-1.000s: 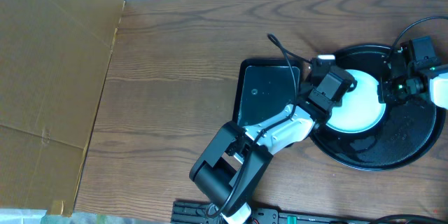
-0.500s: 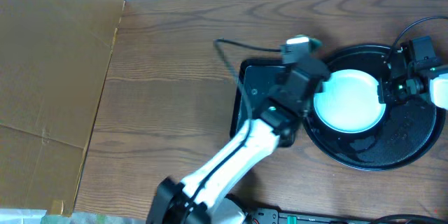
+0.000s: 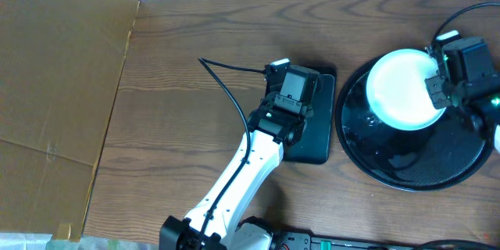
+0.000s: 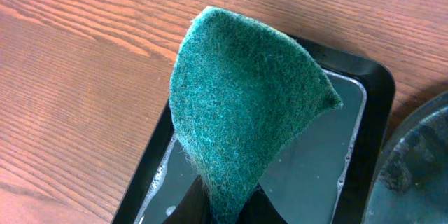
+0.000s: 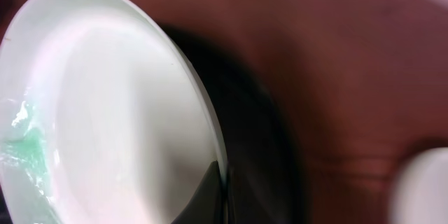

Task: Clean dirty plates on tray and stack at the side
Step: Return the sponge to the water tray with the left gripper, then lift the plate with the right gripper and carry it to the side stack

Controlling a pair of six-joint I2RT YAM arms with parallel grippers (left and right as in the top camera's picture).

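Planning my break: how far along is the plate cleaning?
Done: no stack shows overhead. In hand: the right gripper pinches one plate by its rim over the round tray; the left gripper holds a green pad over the small tray. Left: a teal smear marks that plate, so wiping and stacking remain.

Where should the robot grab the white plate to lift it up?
By its thin rim, coming in from the right side. The plate is wide and shallow, so only its edge fits inside a pincer. The right pincer is shut on that rim, above the black tray.
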